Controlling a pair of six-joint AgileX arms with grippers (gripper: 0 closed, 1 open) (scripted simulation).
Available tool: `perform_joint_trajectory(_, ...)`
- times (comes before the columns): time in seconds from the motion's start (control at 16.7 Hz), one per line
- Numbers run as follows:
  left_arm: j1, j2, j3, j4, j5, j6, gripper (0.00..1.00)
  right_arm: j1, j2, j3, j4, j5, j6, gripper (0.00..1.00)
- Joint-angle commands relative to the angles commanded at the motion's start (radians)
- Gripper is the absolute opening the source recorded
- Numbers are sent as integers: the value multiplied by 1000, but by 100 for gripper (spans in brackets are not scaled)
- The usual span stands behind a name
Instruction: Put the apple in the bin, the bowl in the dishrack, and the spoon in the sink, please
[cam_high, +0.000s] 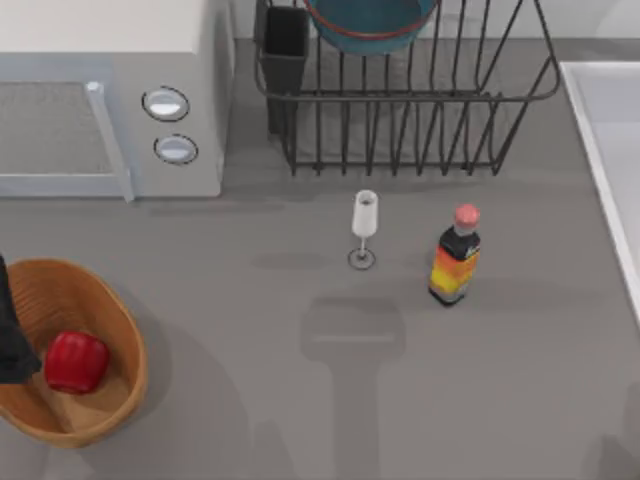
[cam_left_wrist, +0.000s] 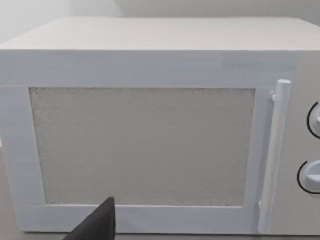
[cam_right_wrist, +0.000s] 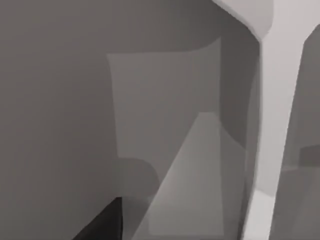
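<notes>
Left claw (cam_high: 12, 345) beside glossy apple (cam_high: 76, 361), woven bin (cam_high: 118, 400).

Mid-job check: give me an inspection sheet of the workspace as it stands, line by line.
Surface: grey table, only shadows on the open middle.
Job's things: apple lies inside the bin at front left; bowl sits in the dishrack at the back; sink rim at the right edge; spoon nothing seen.
Clutter: small white stemmed glass and a sauce bottle stand apart, mid-table.
Grippers: a dark part of the left arm overlaps the bin's left edge; fingers cannot be judged.
Cables: nothing seen.
Surroundings: microwave, door closed, back left.
</notes>
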Motion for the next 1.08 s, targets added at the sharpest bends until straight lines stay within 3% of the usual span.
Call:
perform_joint_trajectory(0.42,0,0,0,0,0,0,100,0,13,-55,68,1,1,100)
perform_joint_trajectory(1.08,0,0,0,0,0,0,100,0,13,-55,68,1,1,17)
